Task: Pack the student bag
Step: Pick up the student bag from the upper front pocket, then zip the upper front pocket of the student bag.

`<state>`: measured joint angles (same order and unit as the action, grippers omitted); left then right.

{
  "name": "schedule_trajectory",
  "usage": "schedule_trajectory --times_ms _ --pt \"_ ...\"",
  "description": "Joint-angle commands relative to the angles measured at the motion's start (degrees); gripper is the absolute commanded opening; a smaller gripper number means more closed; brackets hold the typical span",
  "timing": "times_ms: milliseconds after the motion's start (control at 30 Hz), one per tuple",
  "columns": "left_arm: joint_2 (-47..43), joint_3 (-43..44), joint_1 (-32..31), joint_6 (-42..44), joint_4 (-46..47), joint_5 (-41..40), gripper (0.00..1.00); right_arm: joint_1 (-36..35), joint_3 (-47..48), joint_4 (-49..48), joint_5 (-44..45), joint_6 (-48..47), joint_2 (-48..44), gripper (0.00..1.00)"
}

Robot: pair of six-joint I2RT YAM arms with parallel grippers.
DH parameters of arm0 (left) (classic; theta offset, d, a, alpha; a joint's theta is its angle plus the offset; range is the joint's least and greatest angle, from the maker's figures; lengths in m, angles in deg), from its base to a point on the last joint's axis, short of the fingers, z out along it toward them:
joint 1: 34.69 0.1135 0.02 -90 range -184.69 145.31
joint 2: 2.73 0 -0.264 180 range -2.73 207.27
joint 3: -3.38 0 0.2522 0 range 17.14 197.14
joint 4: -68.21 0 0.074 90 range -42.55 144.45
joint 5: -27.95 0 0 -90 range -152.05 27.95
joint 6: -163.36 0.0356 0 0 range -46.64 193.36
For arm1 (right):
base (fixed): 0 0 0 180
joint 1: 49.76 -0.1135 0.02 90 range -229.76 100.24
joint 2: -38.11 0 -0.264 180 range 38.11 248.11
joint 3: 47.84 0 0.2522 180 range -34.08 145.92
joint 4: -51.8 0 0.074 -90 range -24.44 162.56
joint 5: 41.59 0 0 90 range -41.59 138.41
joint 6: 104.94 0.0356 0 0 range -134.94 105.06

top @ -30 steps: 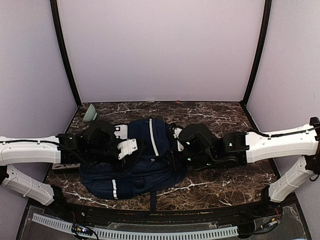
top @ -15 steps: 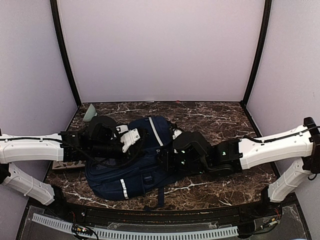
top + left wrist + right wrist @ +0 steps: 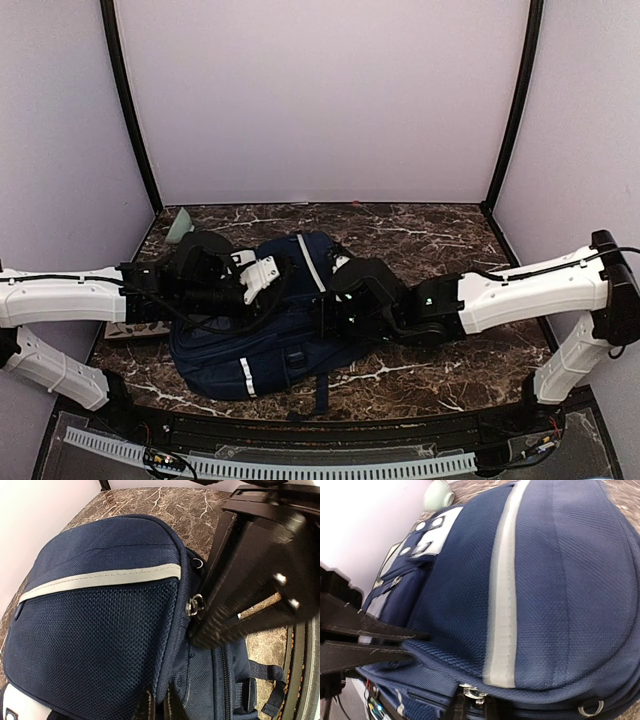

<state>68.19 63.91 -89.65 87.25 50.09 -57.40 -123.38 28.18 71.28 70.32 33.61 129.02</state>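
Top external view: the backpack [image 3: 270, 350] lay left of centre on the table [image 3: 430, 225]. Left claw [image 3: 157, 707] was clamped on its fabric; right claw [image 3: 472, 709] flanked a zipper pull [image 3: 471, 692], grip unclear. Zipping probably wanted taut fabric and straight travel.

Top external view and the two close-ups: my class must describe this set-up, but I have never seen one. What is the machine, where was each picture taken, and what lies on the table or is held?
These are two robot arms bolted at the near edge of the table. The wide picture comes from a fixed camera above and behind them; each close-up comes from a camera on one wrist. On the dark marbled top lies the student bag, a navy backpack with white stripes; a pale green bowl sits in the far left corner. The left gripper is shut on the bag's fabric; the right gripper is still closing on a metal zip pull.
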Motion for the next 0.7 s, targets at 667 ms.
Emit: schedule_trajectory --times_ms 667 --pt "-10.5 -5.1 0.1 15.5 -8.2 16.1 0.04 19.9 5.6 25.8 -12.9 -37.1 -6.6 0.0"
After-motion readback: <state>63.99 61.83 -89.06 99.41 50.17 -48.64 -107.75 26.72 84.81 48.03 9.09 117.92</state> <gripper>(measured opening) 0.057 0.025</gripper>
